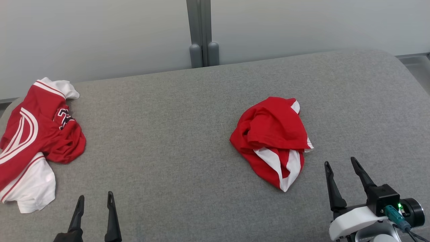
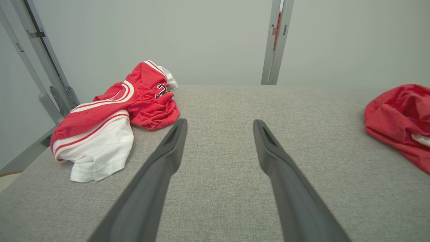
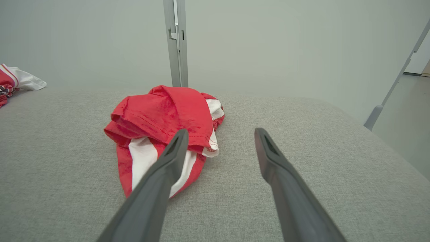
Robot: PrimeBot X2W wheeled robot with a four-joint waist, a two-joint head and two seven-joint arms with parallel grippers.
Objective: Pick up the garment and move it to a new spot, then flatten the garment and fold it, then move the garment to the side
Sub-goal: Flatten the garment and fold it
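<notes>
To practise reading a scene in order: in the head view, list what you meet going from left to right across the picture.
Red-and-white jersey → left tool → grey post at the wall → crumpled red garment → right tool.

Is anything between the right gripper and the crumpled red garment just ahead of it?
Nothing visible does. The right gripper is open, with bare grey surface between it and the crumpled red garment. The other jersey lies far left.
</notes>
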